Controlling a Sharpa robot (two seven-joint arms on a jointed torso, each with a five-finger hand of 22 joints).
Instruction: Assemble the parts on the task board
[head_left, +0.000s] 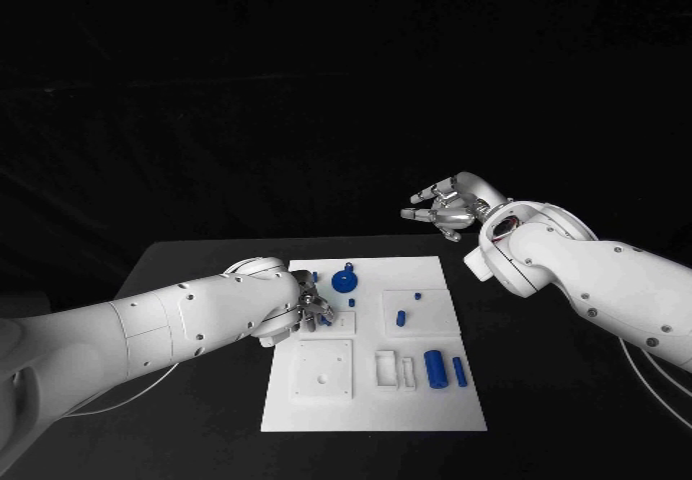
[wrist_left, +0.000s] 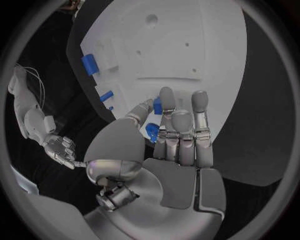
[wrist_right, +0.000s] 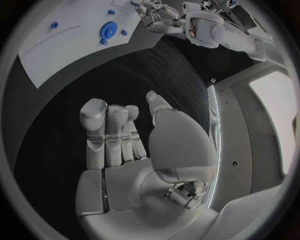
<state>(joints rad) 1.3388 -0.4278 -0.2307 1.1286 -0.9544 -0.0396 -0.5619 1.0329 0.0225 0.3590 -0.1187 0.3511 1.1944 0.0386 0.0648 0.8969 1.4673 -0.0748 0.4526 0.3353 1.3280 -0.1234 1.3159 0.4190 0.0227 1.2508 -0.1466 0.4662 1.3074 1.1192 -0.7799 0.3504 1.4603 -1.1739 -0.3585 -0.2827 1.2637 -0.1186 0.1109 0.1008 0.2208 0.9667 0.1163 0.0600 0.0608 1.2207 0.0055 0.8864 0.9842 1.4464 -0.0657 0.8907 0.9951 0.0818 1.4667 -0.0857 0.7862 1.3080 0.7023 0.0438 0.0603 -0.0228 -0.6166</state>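
Observation:
The white task board (head_left: 375, 400) lies in the middle of the black table. On it sit a blue disc (head_left: 346, 281), small blue pegs (head_left: 401, 319) and two blue cylinders (head_left: 434, 369). My left hand (head_left: 310, 312) hovers low over the board's left side, its fingers curled nearly shut. In the left wrist view a small blue piece (wrist_left: 157, 105) shows between the thumb tip and a finger (wrist_left: 166, 102). I cannot tell whether it is pinched or lies behind. My right hand (head_left: 450, 208) hangs raised past the board's far right corner and holds nothing. The disc (wrist_right: 108, 31) also shows in the right wrist view.
White blocks (head_left: 387, 368) and a square white plate (head_left: 323, 370) sit on the board's front half. Bare black table (head_left: 562, 400) runs on both sides of the board.

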